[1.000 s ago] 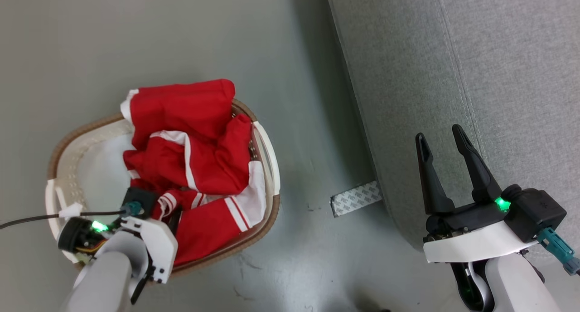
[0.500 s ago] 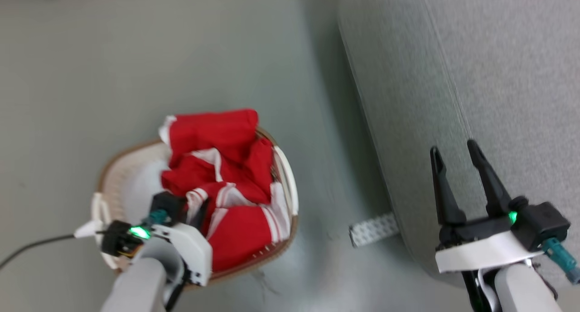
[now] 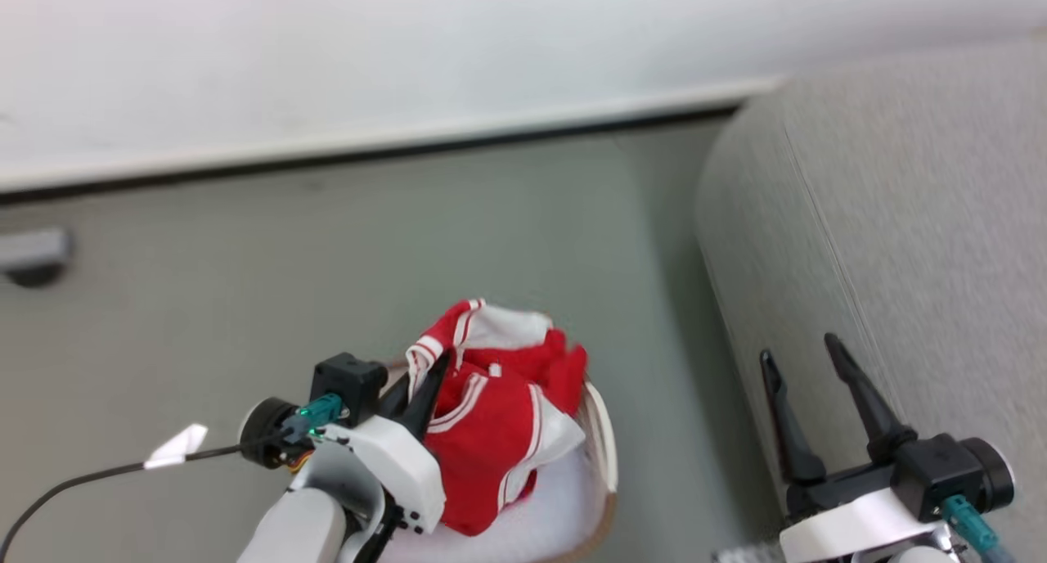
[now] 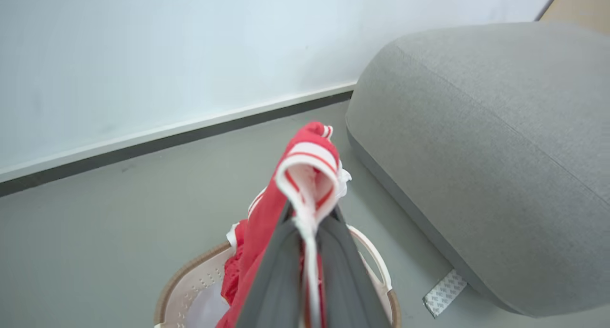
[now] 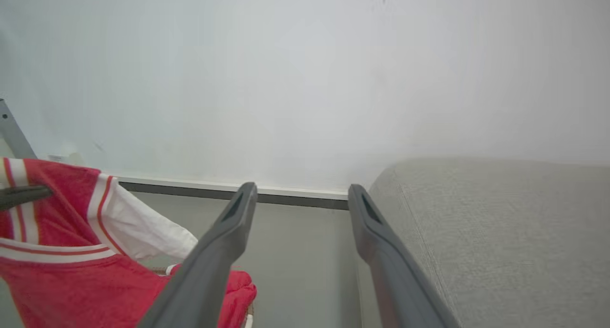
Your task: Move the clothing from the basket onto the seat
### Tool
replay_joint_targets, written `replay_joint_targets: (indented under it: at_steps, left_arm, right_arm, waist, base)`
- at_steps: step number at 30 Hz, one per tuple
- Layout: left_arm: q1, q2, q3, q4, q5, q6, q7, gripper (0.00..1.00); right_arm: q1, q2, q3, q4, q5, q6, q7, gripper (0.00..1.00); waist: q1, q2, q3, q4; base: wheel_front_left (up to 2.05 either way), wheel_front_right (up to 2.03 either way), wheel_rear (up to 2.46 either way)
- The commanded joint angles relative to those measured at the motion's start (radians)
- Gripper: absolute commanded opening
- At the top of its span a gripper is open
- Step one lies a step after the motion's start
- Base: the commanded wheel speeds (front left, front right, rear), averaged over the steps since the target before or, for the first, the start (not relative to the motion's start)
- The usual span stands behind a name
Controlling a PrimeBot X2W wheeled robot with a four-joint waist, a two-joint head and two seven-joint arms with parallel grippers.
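The left claw is pinched tight on a fold of the clothing, directly above the basket. In the left wrist view a white-trimmed, red-striped hem loops over the two fingertips, with the white edge running down between the fingers. From that grip the red garment hangs down toward the basket, and its lower end is inside the brown rim, over the white pad. I cannot tell whether it touches the pad. More red fabric is bunched at the basket's far side, against the rim.

The right claw is well to the right of the basket. Its fingers are spread wide with nothing between them, and they point away from the robot.

The seat stands right of the basket, apart from it, with a strip of bare floor between them. A small patterned strip sticks out from under the seat's base on the side facing the basket. Beyond the basket the floor runs to a dark baseboard and a pale wall. A black cable trails from the left wrist, out to the left of the basket.
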Motion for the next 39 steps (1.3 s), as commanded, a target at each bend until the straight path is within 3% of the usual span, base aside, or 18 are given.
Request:
replay_joint_targets:
  at_steps: [1, 7, 14, 20, 28, 39]
  left_arm:
    - [0.026, 0.007, 0.002, -0.056, -0.012, 0.004, 0.018, 0.0]
    - [0.07, 0.025, 0.0, -0.282, -0.036, 0.016, 0.107, 0.0]
    - [0.08, 0.049, 0.003, -0.435, -0.059, 0.025, 0.202, 0.0]
    - [0.087, 0.043, -0.01, -0.502, -0.07, 0.032, 0.242, 0.0]
    - [0.101, 0.046, -0.037, -0.545, -0.075, 0.031, 0.268, 0.0]
    - [0.097, 0.018, -0.112, -0.584, -0.118, 0.013, 0.273, 0.0]
  right_arm:
    - [0.019, -0.005, 0.005, -0.006, -0.015, -0.002, -0.002, 1.0]
    - [0.021, -0.004, 0.083, -0.024, -0.04, -0.002, -0.002, 1.0]
    - [-0.057, -0.042, 0.272, -0.003, -0.055, -0.002, -0.002, 1.0]
    - [-0.141, -0.113, 0.45, 0.024, 0.022, -0.002, -0.002, 1.0]
    - [-0.263, -0.176, 0.591, 0.034, 0.09, -0.002, -0.002, 1.0]
    - [-0.49, -0.234, 0.9, 0.145, 0.317, -0.002, 0.035, 1.0]
  waist:
    - [0.0002, 0.0, -0.094, 0.073]
    - [0.0002, 0.0, -0.156, 0.094]
    - [0.0002, 0.0, -0.199, 0.09]
    - [0.0002, 0.0, -0.214, 0.089]
    - [0.0002, 0.0, -0.215, 0.087]
    - [0.0002, 0.0, -0.209, 0.103]
  base:
    - [0.0, 0.0, 0.0]
    - [0.0, 0.0, 0.0]
    - [0.0, 0.0, 0.0]
    - [0.0, 0.0, 0.0]
    - [0.0, 0.0, 0.0]
    - [0.0, 0.0, 0.0]
